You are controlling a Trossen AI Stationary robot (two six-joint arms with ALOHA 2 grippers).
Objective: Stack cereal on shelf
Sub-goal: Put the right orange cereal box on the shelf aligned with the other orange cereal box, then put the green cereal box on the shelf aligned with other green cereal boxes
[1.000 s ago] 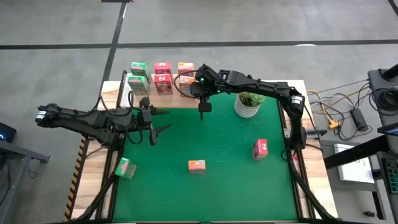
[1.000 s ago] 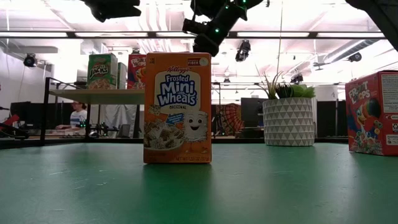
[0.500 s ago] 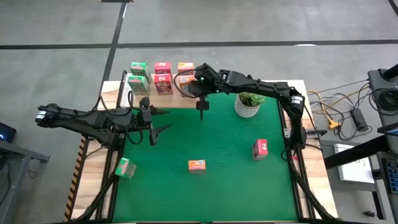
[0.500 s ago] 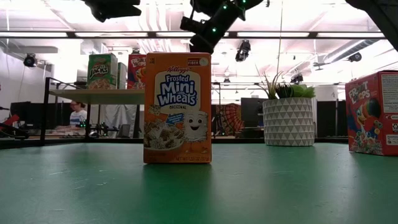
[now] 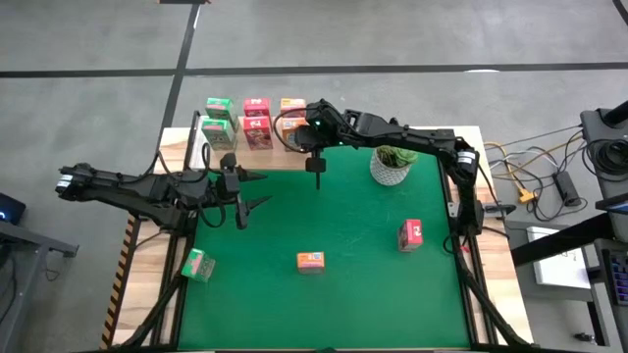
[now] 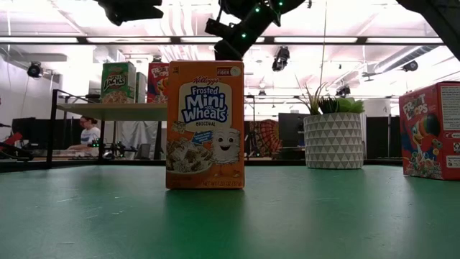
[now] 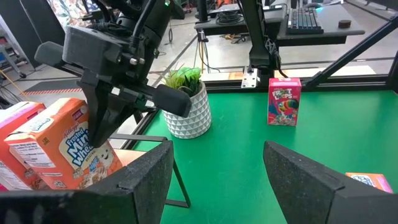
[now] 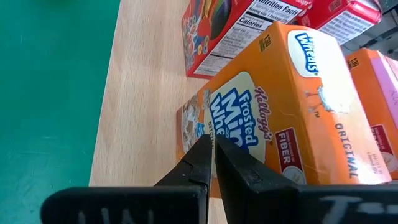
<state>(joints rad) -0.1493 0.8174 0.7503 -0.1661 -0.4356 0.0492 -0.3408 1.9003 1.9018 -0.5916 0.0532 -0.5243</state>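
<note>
- Three small cardboard cereal boxes stand on my green table mat [image 5: 343,216]: green [image 5: 198,264] at the left edge, orange [image 5: 310,260], pink [image 5: 410,233].
- Six more boxes crowd the light-wood shelf [image 5: 192,145] at the far edge.
- My right gripper [image 5: 317,180] has its fingers closed and empty beside the shelf; my left gripper [image 5: 253,191] is spread, empty.

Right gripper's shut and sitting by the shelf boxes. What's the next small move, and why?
Probably keep the right gripper at the shelf and nudge the orange box further into place with its shut fingers. It is shut and holds nothing, its tips just in front of the orange box already on the shelf.
</note>
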